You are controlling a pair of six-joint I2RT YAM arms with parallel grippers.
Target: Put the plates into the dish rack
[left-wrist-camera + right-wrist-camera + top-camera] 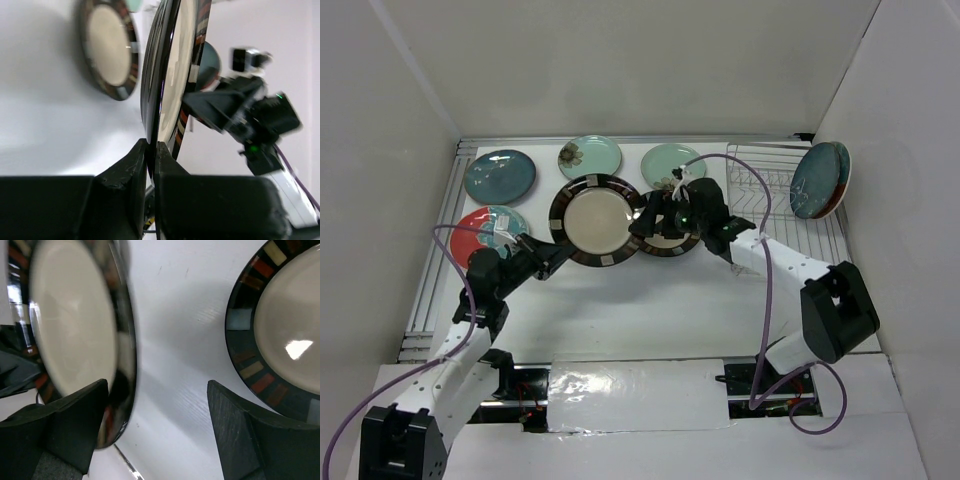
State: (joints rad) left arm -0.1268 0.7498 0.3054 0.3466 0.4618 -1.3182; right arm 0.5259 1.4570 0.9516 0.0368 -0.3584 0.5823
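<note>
A cream plate with a dark striped rim [598,220] is lifted and tilted, and my left gripper [558,258] is shut on its near-left rim. The left wrist view shows that plate [172,75] edge-on, its rim pinched in my left gripper [151,150]. My right gripper [642,222] stands open at the plate's right edge. In the right wrist view the rim [122,385] lies just inside the left finger [75,425] of the right gripper [155,420]. A second striped plate [290,330] lies flat under the right arm. The dish rack [765,190] holds a teal plate [815,178] and a red one.
On the table lie a dark teal plate [500,176], a mint plate with a flower [590,157], another mint plate [665,160] and a red plate with teal flowers [485,232]. White walls close in the left, back and right sides.
</note>
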